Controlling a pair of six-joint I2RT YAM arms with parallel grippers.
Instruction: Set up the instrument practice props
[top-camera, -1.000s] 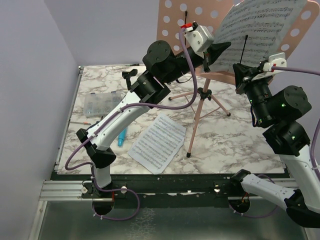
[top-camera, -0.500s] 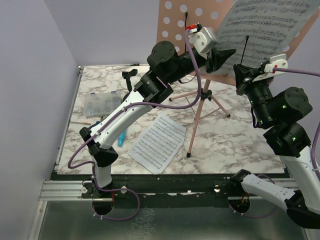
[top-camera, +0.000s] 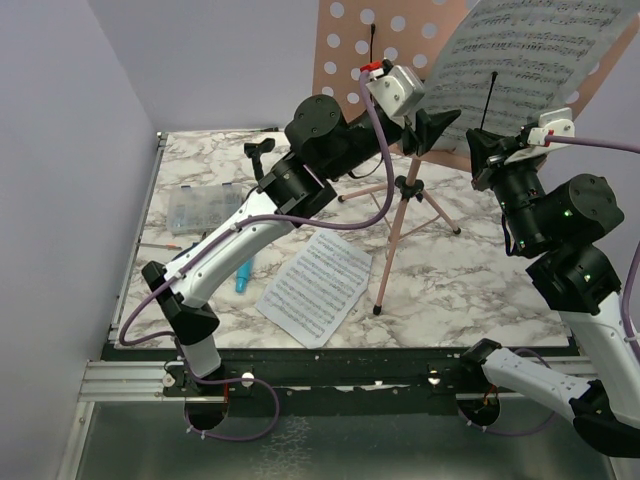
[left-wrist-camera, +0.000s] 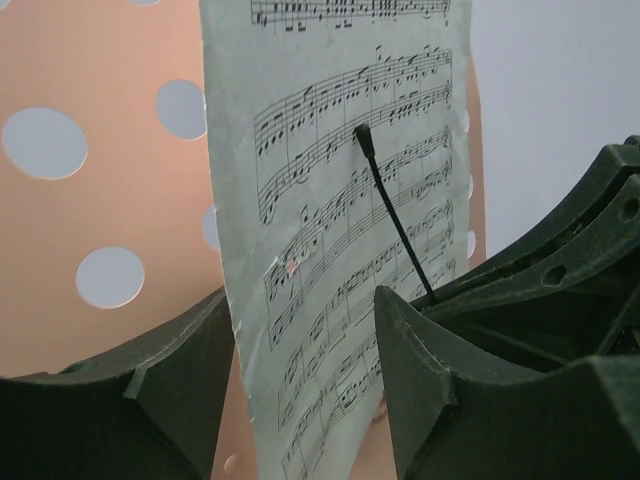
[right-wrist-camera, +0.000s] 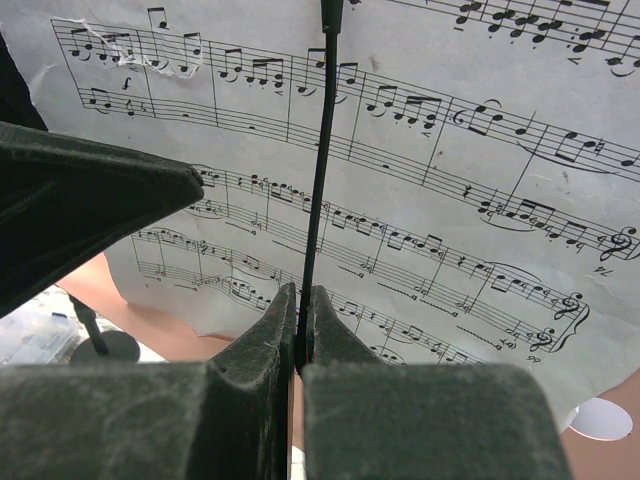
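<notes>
The pink music stand (top-camera: 345, 45) stands on its thin legs in the middle of the desk (top-camera: 470, 285), and a white music page (top-camera: 530, 50) leans on its holed panel. The left pincer (top-camera: 432, 125) is open about halfway and holds nothing. The left edge of that page is right in front of it, in line with the gap between its fingers. The right pincer (right-wrist-camera: 298, 300) is squeezed shut on a thin black wire (right-wrist-camera: 318, 170) that lies across the front of the page. The page shows only lines of music notes, and a tiny number near its edge. Another page (top-camera: 315, 285) lies flat near the near edge of the desk, with the blue toy microphone (top-camera: 243, 275) just beside it on the left.
</notes>
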